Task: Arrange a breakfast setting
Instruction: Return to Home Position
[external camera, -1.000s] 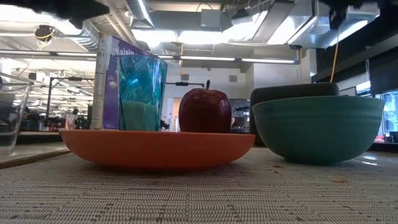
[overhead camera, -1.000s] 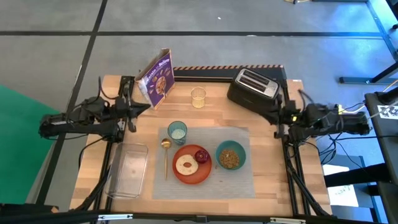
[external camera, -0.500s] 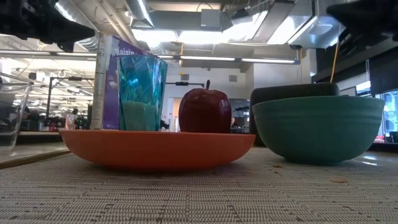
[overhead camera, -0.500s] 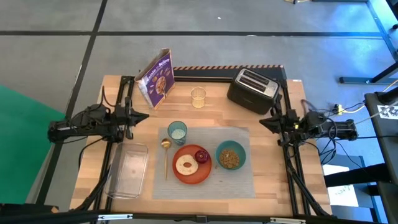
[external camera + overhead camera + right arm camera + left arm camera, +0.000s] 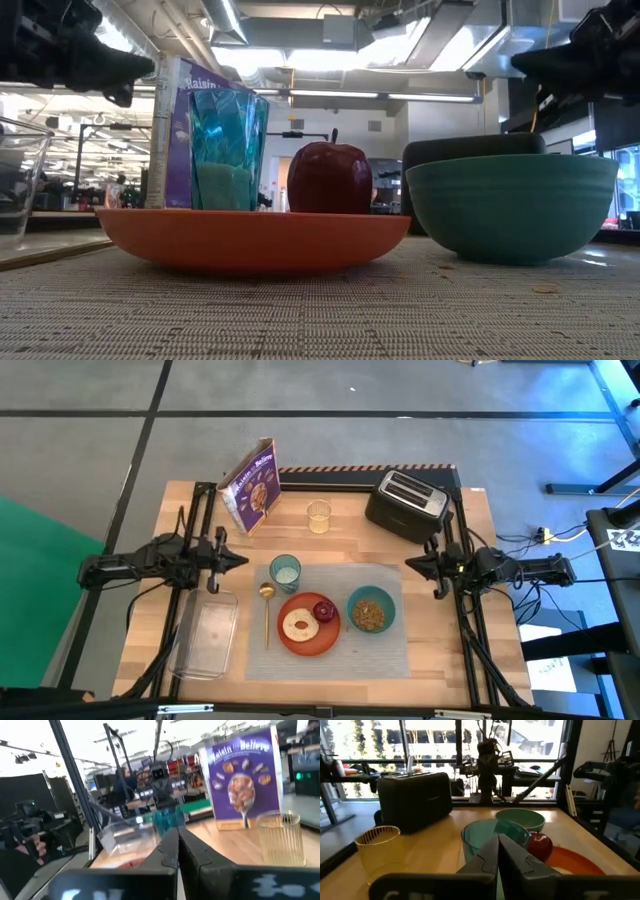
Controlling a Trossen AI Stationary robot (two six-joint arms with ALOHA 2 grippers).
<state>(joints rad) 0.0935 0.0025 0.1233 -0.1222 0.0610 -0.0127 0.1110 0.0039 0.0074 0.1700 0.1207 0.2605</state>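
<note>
The left arm (image 5: 150,565) reaches in level over the left edge of the wooden counter (image 5: 340,545). The left jaws are pressed together on nothing and hang above the far end of the clear rectangular plastic tray (image 5: 205,635), apart from the setting. That looks like a parked pose, meant to leave the meal free.

The purple cardboard cereal box (image 5: 252,488) stands at the back. On the grey rectangular woven placemat (image 5: 390,652), the thin gold spoon (image 5: 266,622) lies along the left strip, just beside the round orange plate (image 5: 325,639), where a diner would reach for it. The pale blue cup (image 5: 285,571) sits at the mat's far left corner. The plate carries the pale ring-shaped bagel (image 5: 300,625) and the dark red fruit (image 5: 325,609). The smaller teal bowl (image 5: 352,607) of brown cereal (image 5: 369,616) stands just to the right of it.

A ribbed yellow glass (image 5: 318,517) and the black two-slot toaster (image 5: 405,505) stay off the mat, behind it. The right arm (image 5: 500,568) mirrors the left, and the right jaws are likewise closed and empty near the mat's far right corner. The setting looks complete.

The high view shows the bagel, spoon and cereal, which plate rim and bowl wall hide in the low view. The low view shows the fruit standing upright and both arms raised. The wrist views make the closed jaws plain.
</note>
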